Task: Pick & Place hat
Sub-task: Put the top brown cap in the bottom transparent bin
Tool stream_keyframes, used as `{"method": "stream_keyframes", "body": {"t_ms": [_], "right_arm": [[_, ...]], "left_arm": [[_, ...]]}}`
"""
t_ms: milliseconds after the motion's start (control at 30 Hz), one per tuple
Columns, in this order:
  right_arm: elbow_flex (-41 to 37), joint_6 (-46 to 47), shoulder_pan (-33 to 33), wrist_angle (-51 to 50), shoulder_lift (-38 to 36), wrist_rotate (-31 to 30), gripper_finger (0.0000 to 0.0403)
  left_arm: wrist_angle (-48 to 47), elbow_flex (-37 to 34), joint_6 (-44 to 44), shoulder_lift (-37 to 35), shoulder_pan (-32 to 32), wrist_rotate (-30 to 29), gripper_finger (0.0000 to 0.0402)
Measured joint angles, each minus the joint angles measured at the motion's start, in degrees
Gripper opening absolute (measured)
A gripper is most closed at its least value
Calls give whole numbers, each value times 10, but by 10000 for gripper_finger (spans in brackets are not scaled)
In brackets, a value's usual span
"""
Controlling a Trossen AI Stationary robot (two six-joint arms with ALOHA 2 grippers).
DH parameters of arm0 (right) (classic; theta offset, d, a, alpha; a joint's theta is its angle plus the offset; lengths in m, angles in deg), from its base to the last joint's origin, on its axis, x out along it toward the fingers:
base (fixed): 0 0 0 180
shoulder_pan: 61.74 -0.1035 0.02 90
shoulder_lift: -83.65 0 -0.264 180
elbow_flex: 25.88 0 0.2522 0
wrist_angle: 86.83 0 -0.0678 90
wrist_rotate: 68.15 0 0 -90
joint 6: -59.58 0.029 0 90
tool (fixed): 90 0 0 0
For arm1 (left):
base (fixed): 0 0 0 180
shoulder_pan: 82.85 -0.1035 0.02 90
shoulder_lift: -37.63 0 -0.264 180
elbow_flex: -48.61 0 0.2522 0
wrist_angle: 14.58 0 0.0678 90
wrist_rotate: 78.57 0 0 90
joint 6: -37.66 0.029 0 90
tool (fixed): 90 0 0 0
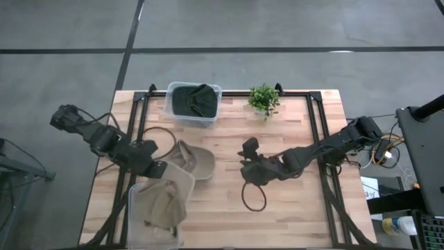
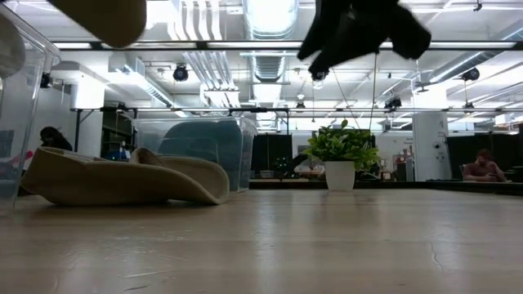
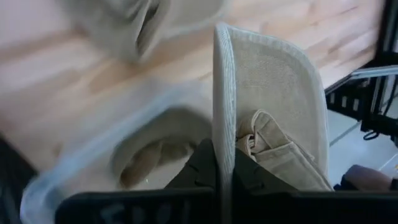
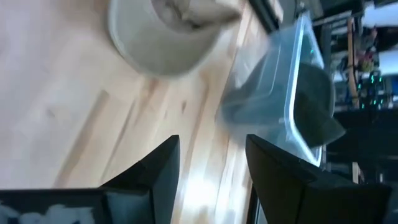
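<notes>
Hat (image 3: 273, 112) pinched by its brim in your shut left gripper (image 3: 224, 165) over the near-left bin (image 1: 135, 201); release early and it catches the rim. Right gripper (image 4: 211, 168) hangs open, empty.

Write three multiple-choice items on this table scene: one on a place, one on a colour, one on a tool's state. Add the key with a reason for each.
1. Where does the potted plant stand?
A. at the table's far edge, beside the clear bin of dark hats
B. inside the near bin
C. under the left arm

2. What colour is the hat in the left tool?
A. dark green
B. beige
C. red

3. How is the right tool?
A. shut on a hat
B. open and empty
C. shut on the plant

Key: A, the high view shows it there; B, the left wrist view shows a beige brim pinched; B, its fingers stand apart over bare wood.
</notes>
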Motion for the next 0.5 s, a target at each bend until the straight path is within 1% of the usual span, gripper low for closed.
{"method": "stream_keyframes", "body": {"t_ms": [200, 367, 500], "right_arm": [[-37, 3, 44, 2, -2, 0, 176], [-59, 3, 69, 5, -2, 0, 178], [-61, 3, 74, 6, -2, 2, 177]], "left_arm": [[-27, 0, -118, 3, 59, 35, 4], [-41, 0, -202, 18, 95, 32, 4], [-47, 1, -224, 44, 99, 18, 7]]}}
